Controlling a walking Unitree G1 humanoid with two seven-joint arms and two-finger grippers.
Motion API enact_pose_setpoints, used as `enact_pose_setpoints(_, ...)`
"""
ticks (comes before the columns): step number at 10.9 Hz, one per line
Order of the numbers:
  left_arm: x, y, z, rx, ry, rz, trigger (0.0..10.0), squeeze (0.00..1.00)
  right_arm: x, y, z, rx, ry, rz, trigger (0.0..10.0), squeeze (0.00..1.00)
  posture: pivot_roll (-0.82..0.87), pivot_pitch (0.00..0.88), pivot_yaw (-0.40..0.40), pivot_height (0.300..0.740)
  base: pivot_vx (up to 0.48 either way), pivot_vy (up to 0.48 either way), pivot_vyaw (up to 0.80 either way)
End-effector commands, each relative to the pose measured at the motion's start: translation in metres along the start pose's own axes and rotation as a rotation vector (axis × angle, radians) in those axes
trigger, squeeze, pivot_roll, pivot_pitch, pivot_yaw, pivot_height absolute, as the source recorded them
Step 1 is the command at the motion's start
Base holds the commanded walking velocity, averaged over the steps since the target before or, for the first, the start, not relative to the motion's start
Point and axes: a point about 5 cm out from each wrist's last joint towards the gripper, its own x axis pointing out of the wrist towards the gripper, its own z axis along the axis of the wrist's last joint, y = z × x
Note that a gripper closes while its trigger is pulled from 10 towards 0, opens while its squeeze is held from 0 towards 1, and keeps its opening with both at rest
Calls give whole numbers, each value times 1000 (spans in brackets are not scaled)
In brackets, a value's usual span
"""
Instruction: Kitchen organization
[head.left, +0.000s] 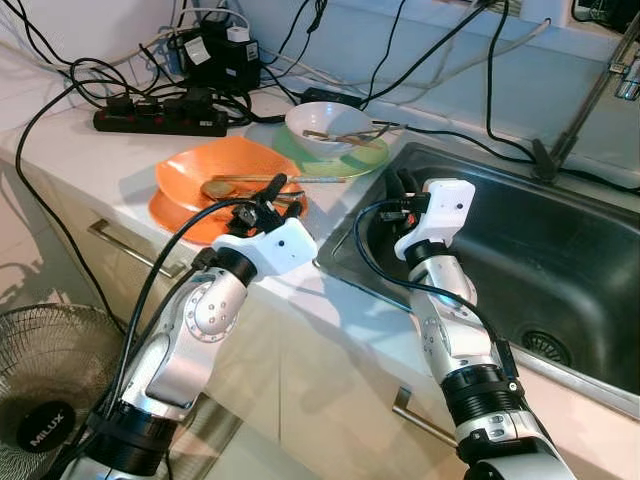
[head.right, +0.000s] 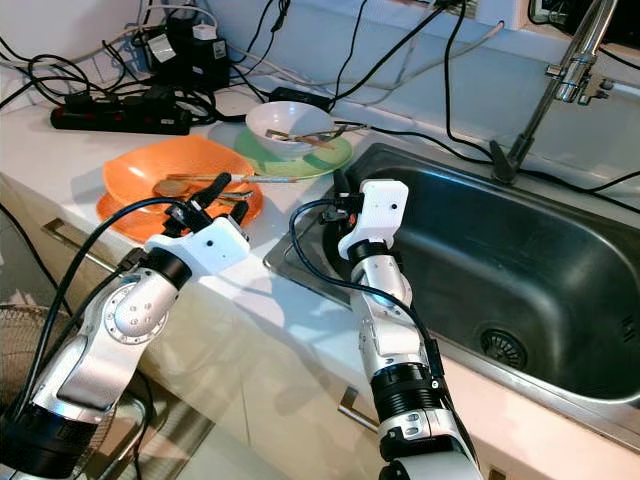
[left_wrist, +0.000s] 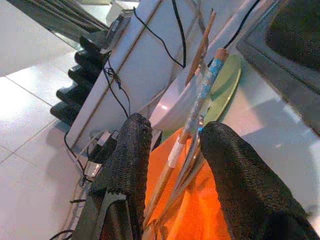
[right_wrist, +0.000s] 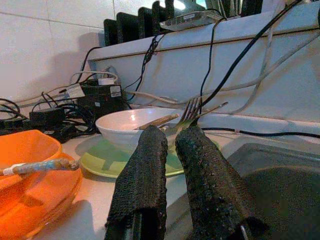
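I have the left claw (head.left: 268, 192) over the near rim of the orange bowl (head.left: 225, 165), just left of centre in the head view. Through its wrist camera the two black fingers (left_wrist: 131, 165) stand apart, with the bundle of utensils (left_wrist: 192, 130) running up between them; I cannot tell whether they touch it. Those utensils lie across the orange bowl, which sits on an orange plate (head.left: 175, 218) on the white counter (head.left: 90, 160).

The right claw (head.left: 403, 185) is at the left rim of the steel sink (head.left: 560, 250), near centre frame. In its wrist view the fingers (right_wrist: 145, 170) are close together with a narrow gap, holding nothing, pointing toward the white bowl (head.left: 328, 128). That bowl rests on a green plate (head.left: 370, 155) upper centre, just behind the orange bowl, with a fork (right_wrist: 187, 115) and a wooden stick inside.

A black power strip (head.left: 160, 120) and tangled cables (head.left: 100, 75) fill the upper left. The faucet (head.left: 590, 100) rises at upper right, and a fan (head.left: 45, 390) stands on the floor at lower left.
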Motion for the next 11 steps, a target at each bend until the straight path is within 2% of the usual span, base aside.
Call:
enact_pose_setpoints(1,-1,-5,-1,5,11,-33,10000,0,3,-3,5,-5,-19,-6,10000,0,219,11,-65,740,0,0,0)
enact_pose_setpoints(4,-5,-10,6,11,-30,-65,10000,0,4,-1,4,-2,-18,0,10000,0,228,8,-67,740,0,0,0)
enact_pose_setpoints(6,-8,-15,1,25,-6,-78,10000,0,4,0,4,1,-18,4,10000,0,228,1,-64,740,0,0,0)
enact_pose_setpoints(11,-4,-4,-9,75,36,-9,10000,0,1,-2,3,5,-28,-2,10000,0,224,0,-60,740,0,0,0)
